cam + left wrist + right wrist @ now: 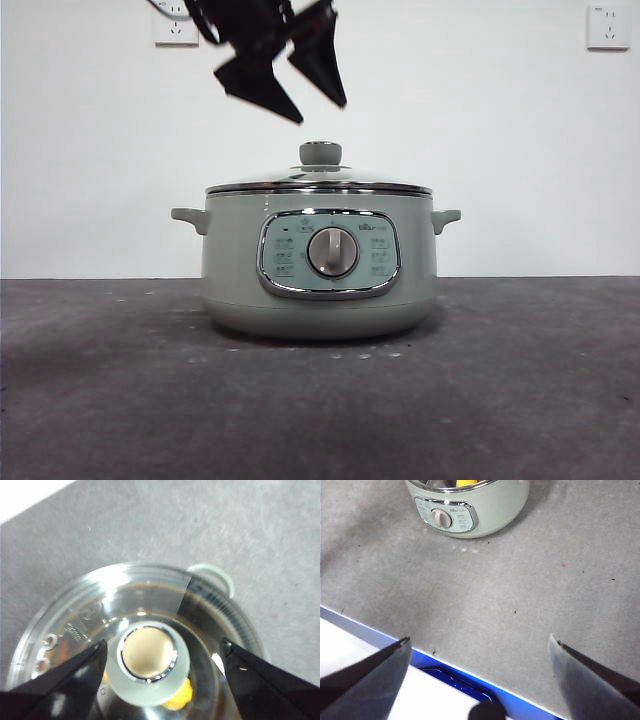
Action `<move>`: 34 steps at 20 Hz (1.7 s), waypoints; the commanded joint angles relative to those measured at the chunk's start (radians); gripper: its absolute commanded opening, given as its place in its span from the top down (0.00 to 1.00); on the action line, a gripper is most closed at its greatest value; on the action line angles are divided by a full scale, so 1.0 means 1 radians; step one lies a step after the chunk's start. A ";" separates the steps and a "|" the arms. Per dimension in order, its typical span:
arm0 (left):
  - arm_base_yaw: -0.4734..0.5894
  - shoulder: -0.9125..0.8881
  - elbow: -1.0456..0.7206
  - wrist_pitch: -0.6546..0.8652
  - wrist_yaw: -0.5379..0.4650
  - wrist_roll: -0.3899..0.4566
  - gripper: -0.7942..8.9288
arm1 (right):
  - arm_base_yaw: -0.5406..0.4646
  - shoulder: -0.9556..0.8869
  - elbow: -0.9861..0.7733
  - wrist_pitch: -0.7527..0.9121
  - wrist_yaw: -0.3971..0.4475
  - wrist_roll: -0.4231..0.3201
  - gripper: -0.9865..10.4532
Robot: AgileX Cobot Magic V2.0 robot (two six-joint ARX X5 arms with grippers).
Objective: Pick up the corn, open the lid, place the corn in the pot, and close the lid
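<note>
1. Surface (520,400): dark grey, matte, finely speckled; in the right wrist view it reads lighter grey, with a blue strip along its edge.
2. Pot (230,270): squat, round, sage-green, smooth finish, standing on the surface at centre of the front view. Two small side handles. Chrome-framed control panel (328,253) faces the front camera, with a round metallic dial in the middle and small printed icons either side; a small logo to the upper right of the dial is too fine to read.
3. Lid (250,186): clear glass dome with shiny metal rim, seated on the pot. Embossed marks on the glass show in the left wrist view but cannot be read. Two small metal-ringed vent holes near the rim.
4. Knob (148,661): sage-green, round, with a chrome-ringed cream disc on top, at the lid's centre.
5. Corn (181,696): yellow-orange, inside the pot under the lid, seen through the glass beside the knob; also a yellow patch at the pot's mouth in the right wrist view.
6. Left gripper (283,82): black, pointed fingers spread apart, holding nothing, above the knob and clear of it.
7. Right gripper (480,652): fingers wide apart, empty, over the surface's near edge, well apart from the pot.
8. Wall (480,130): plain white, with two white sockets (608,27) high up.
</note>
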 commanded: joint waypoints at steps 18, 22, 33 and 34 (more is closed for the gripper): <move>-0.015 -0.458 0.053 -0.612 0.031 -0.039 0.53 | 0.002 -0.002 -0.010 -0.026 0.027 -0.002 0.51; -0.015 -0.458 0.053 -0.612 0.031 -0.040 0.57 | 0.002 -0.002 -0.010 -0.026 0.027 0.000 0.56; -0.014 -0.458 0.053 -0.612 0.029 -0.040 0.92 | 0.002 -0.002 -0.010 -0.026 0.035 0.029 0.91; -0.014 -0.458 0.053 -0.612 0.029 -0.040 0.92 | 0.002 -0.002 -0.010 -0.026 0.036 0.029 0.91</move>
